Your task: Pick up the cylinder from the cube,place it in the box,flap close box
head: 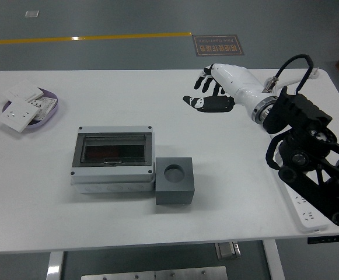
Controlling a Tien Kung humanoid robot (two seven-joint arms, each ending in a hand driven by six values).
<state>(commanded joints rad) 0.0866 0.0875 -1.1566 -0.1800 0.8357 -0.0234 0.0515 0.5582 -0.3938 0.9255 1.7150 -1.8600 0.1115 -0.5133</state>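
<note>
A dark grey cube (174,180) with a round hole in its top sits near the table's middle front. No cylinder shows in the hole or elsewhere. Touching the cube's left side is a grey box (112,158) whose dark transparent flap lies closed on top. My right hand (203,92), white with black fingers, hovers over the far right of the table, well behind the cube. Its fingers are spread and hold nothing. The left arm does not show.
A purple bowl (51,114) holding white switch plates sits at the far left. A white power strip (307,209) lies at the right edge under my right arm. A yellow floor line runs beyond the table.
</note>
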